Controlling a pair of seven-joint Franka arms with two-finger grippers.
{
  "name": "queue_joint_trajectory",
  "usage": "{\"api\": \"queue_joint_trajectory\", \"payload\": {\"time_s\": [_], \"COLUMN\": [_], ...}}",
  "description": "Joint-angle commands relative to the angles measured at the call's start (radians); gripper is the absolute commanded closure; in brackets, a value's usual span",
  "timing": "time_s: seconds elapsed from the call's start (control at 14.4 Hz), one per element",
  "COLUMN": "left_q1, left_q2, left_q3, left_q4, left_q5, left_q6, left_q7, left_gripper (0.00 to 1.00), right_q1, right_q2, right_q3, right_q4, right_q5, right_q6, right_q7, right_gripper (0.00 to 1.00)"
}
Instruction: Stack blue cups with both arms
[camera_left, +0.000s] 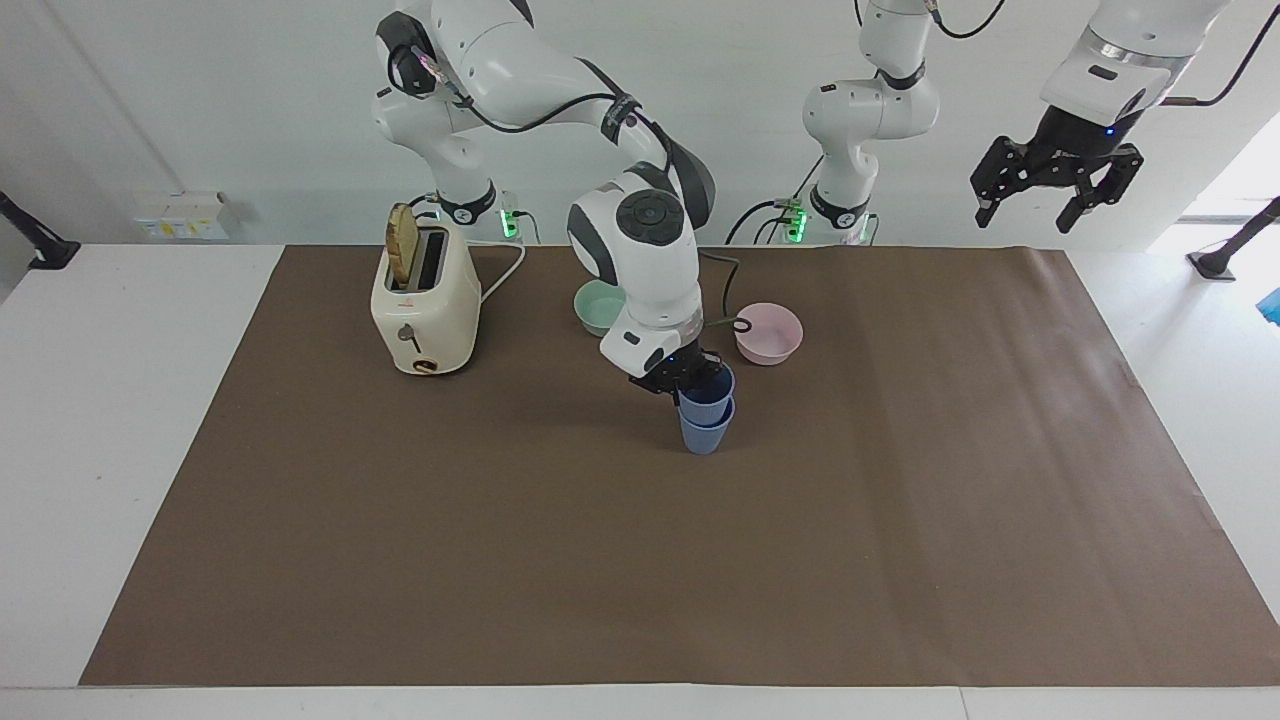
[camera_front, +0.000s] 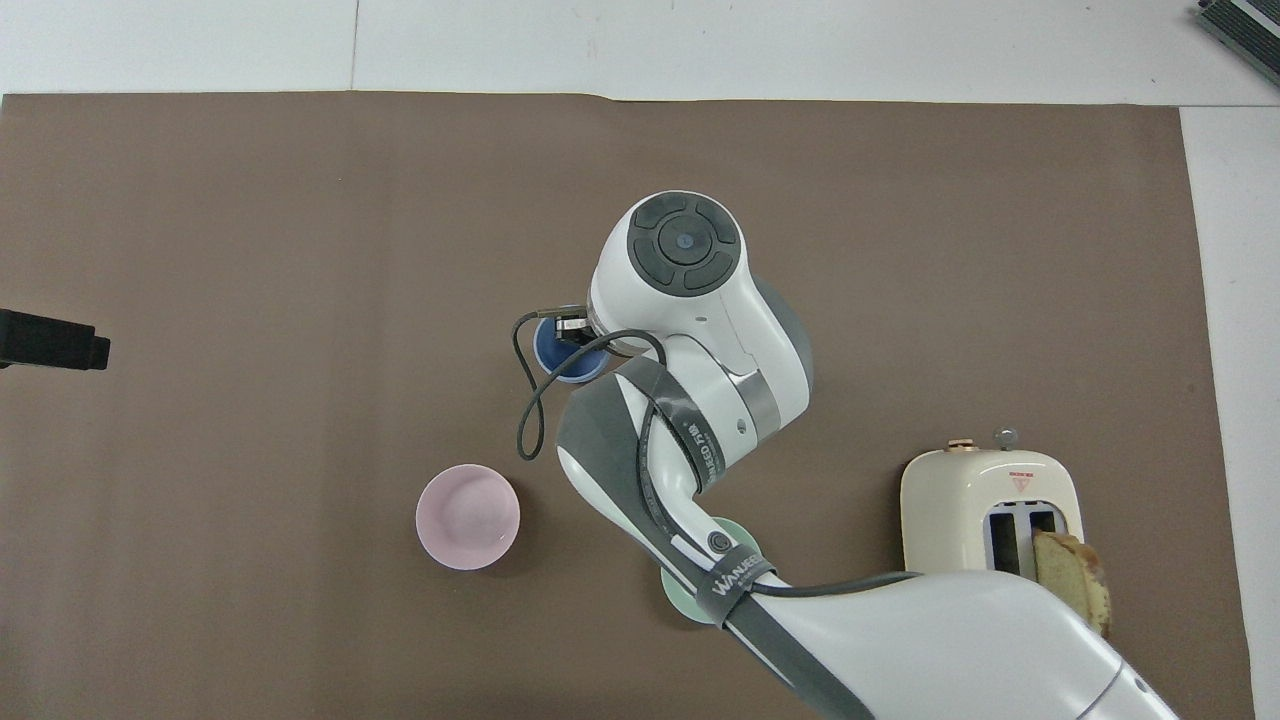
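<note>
We are seeing the right gripper (camera_left: 692, 381) down at the rim of the upper small matte periwinkle-blue plastic tumbler (camera_left: 707, 391), its black fingers (camera_left: 665, 384) sitting at that rim on the side toward the right arm's end of the table; whether they are clamping the rim or standing clear of it we cannot tell; that upper tumbler is sitting nested in the lower tumbler of the same kind (camera_left: 705, 434), which is standing upright on the brown paper table cover (camera_left: 900, 500), farther from the robots than the pale pink bowl (camera_left: 768, 333) and the mint-green bowl (camera_left: 598, 305); the cream toaster (camera_left: 424, 305), with a slice of bread (camera_left: 401, 257) standing in one slot, is resting toward the right arm's end; from overhead, the right arm's white wrist is covering part of the stack, leaving much of the blue opening (camera_front: 556, 352) showing; the left gripper (camera_left: 1055, 190) is hanging high over the left arm's end of the table, waiting, its black fingers (camera_left: 1081, 208) spread apart and holding nothing.
</note>
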Motion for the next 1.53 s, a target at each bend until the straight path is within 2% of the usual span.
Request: {"api": "queue_joint_trajectory", "payload": {"time_s": [0.0, 0.14, 0.21, 0.28, 0.35, 0.49, 0.9, 1.46], "left_q1": [0.012, 0.012, 0.012, 0.012, 0.012, 0.012, 0.012, 0.012], "left_q2": [-0.010, -0.010, -0.010, -0.010, -0.010, -0.010, -0.010, -0.010], "left_q3": [-0.007, -0.007, -0.007, -0.007, -0.007, -0.007, -0.007, -0.007], "left_q4": [-0.009, -0.009, -0.009, -0.009, -0.009, -0.009, -0.009, -0.009], "left_q5": [0.000, 0.000, 0.000, 0.000, 0.000, 0.000, 0.000, 0.000], "left_q6": [-0.001, -0.001, -0.001, -0.001, -0.001, -0.001, -0.001, -0.001], "left_q7": [0.004, 0.004, 0.004, 0.004, 0.004, 0.004, 0.004, 0.004], "left_gripper": [0.00, 0.00, 0.00, 0.00, 0.00, 0.00, 0.00, 0.00], "right_q1": [-0.003, -0.003, -0.006, -0.014, -0.021, -0.064, -0.253, -0.409], "right_q2": [0.007, 0.007, 0.007, 0.007, 0.002, -0.007, -0.146, -0.263], "right_q3": [0.006, 0.006, 0.006, 0.006, 0.006, 0.001, -0.002, -0.005], "right_q4": [0.013, 0.013, 0.014, 0.014, 0.016, 0.022, 0.023, 0.017], "right_q5": [-0.020, -0.028, -0.046, -0.065, -0.072, -0.074, -0.072, -0.077], "right_q6": [0.015, 0.003, -0.003, -0.006, -0.009, -0.060, -0.259, -0.385], "right_q7": [0.026, 0.020, 0.015, 0.015, 0.013, -0.028, -0.264, -0.324], "right_gripper": [0.45, 0.38, 0.30, 0.20, 0.02, 0.00, 0.00, 0.00]}}
